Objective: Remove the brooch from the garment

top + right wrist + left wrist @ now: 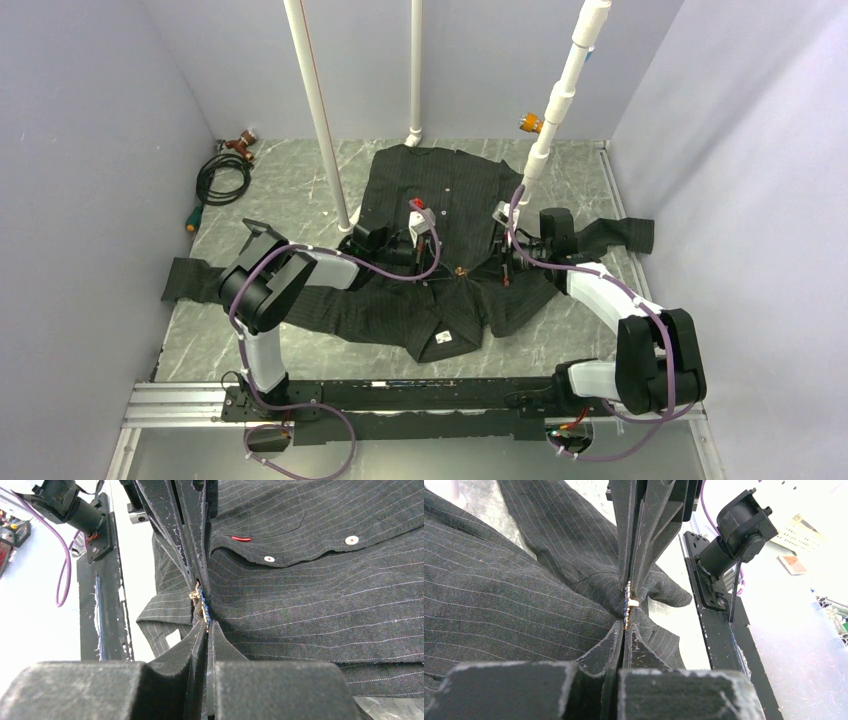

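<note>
At the middle of the shirt front, the left gripper (624, 630) and the right gripper (207, 628) meet tip to tip. Each has its fingers pressed together on one end of the brooch (200, 604), which stands edge-on between them, blue with a gold glint. The garment (462, 190) puckers up around the pin and otherwise lies spread on the table (330, 352). I'd judge the brooch gripped but not yet free, with the unpinning left to do.
</note>
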